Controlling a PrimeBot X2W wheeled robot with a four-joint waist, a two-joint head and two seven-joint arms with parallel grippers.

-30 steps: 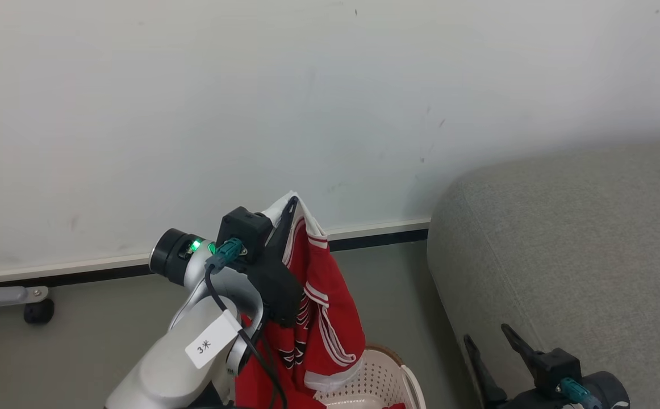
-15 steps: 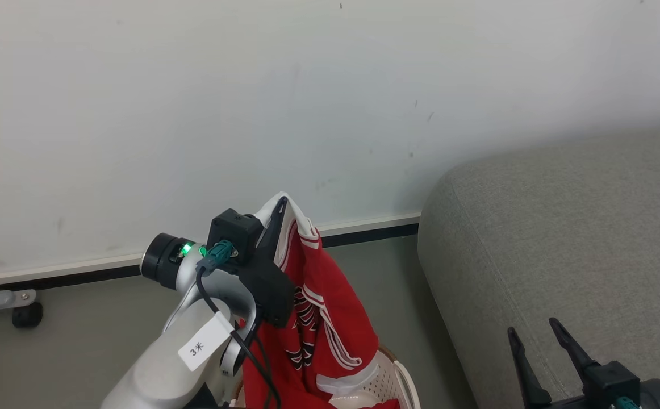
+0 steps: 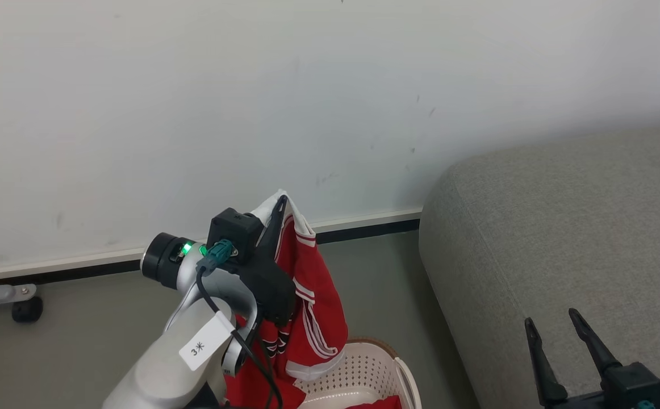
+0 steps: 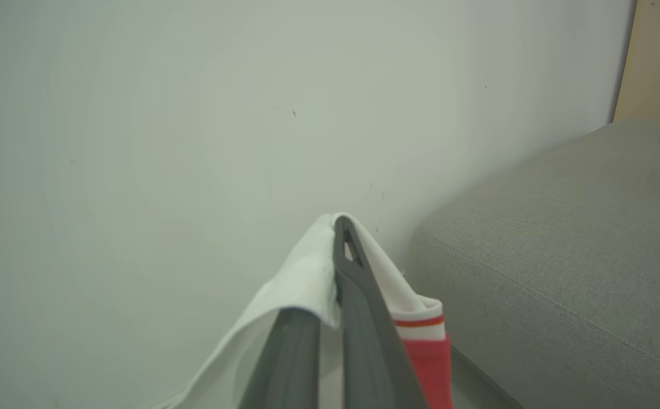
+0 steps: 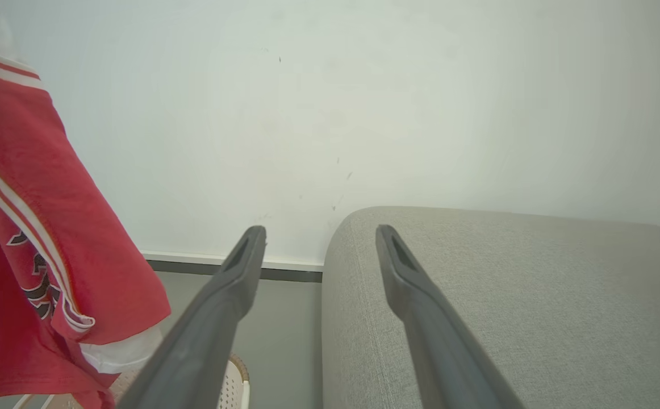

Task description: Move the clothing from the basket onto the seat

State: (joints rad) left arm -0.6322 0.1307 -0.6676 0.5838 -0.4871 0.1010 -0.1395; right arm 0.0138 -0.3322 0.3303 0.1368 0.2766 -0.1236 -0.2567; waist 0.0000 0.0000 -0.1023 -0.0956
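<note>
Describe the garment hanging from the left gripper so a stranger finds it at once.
Left of the grey sofa stands a cream basket. Above it a red garment with white stripes and dark lettering hangs from the left gripper; the other red piece lies inside the basket.
</note>
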